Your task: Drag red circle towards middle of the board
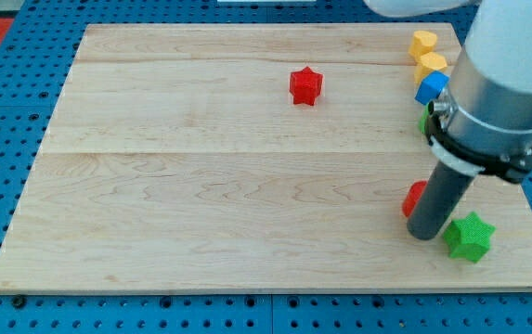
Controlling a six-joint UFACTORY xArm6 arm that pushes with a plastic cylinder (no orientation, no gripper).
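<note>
The red circle (414, 198) lies at the view's right, mostly hidden behind my rod; only its left edge shows. My tip (423, 232) rests on the board just below and right of it, touching or nearly touching it. A green star (470, 237) lies just right of my tip. A red star (305, 85) lies near the view's top, right of centre.
Two yellow blocks (423, 43) (431, 65) and a blue block (431, 86) are stacked in a line near the top right corner. A green block (424, 122) peeks out behind the arm. The wooden board (201, 186) ends close below the green star.
</note>
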